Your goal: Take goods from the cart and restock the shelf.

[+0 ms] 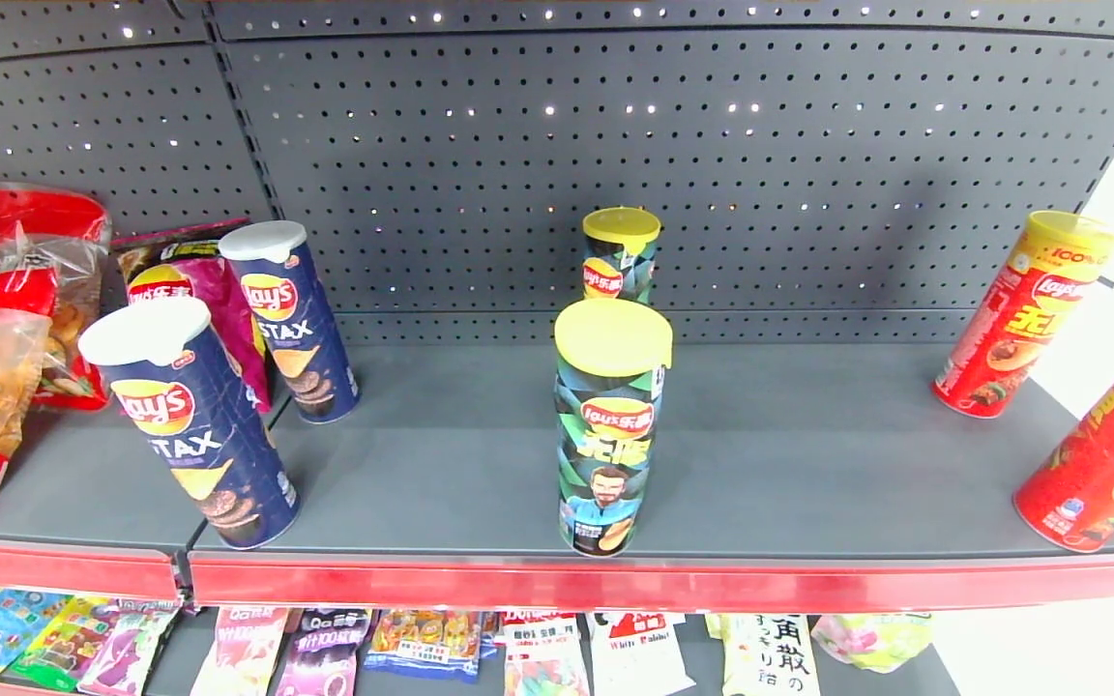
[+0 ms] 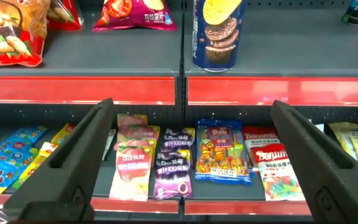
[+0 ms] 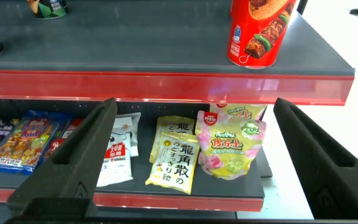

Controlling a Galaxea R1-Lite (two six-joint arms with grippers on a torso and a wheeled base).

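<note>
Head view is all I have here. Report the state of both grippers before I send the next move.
Observer: The left gripper is open, with nothing between its fingers.
Operator: Now the right one.
Observer: The right gripper is open and empty too.
Operator: Say what the right one is pointed at.
Observer: It faces the lower shelf. A pink-and-green bag stands ahead of it, under the red can on the shelf above.
</note>
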